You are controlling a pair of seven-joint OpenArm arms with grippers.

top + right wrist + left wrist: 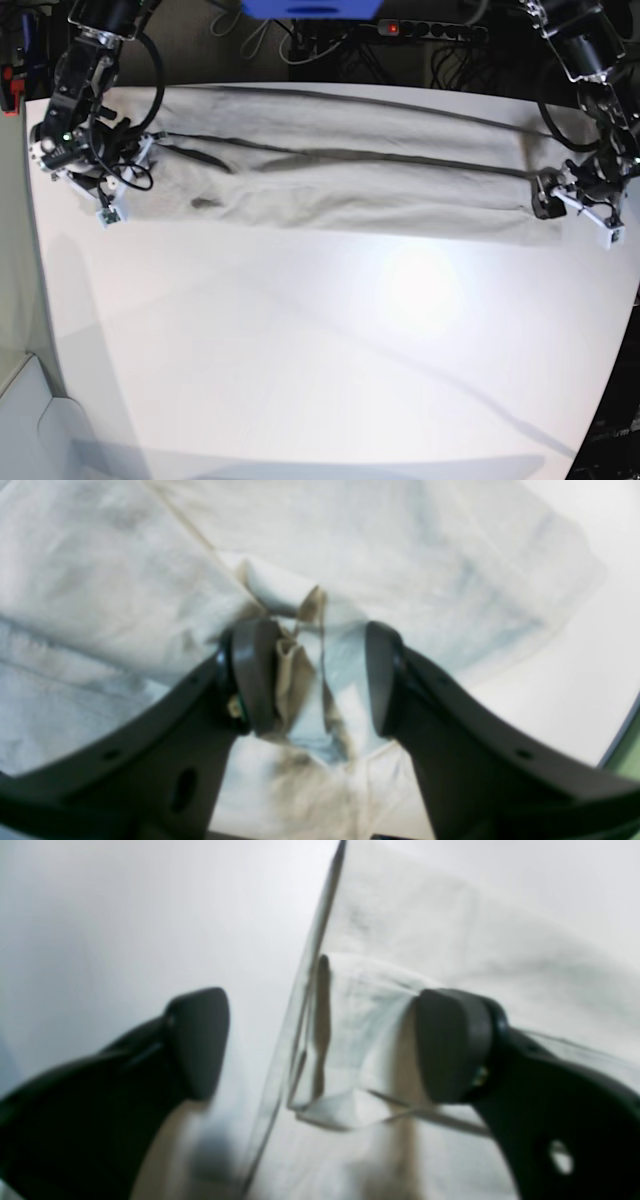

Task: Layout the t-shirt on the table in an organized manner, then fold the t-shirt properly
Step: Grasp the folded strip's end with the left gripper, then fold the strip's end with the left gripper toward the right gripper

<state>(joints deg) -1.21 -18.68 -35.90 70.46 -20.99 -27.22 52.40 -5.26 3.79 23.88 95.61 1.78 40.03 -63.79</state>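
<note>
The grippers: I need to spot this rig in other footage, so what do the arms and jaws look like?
Both arms are black, jointed, with loose black cables looped along them. The left gripper and right gripper share matte dark-grey curved jaws ending in rounded, paddle-shaped pads, with small holes in the jaw bodies. In the base view, white blocks sit at each wrist.

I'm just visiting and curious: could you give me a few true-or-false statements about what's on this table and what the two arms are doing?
1. The t-shirt lies stretched in a long band across the far part of the table. True.
2. The shirt is bright red. False: it is pale grey-beige.
3. One arm works at each end of the shirt. True.
4. The right gripper has nothing between its fingers. False: bunched cloth sits there.
5. The left gripper is shut tight. False: its fingers stand apart.
</note>
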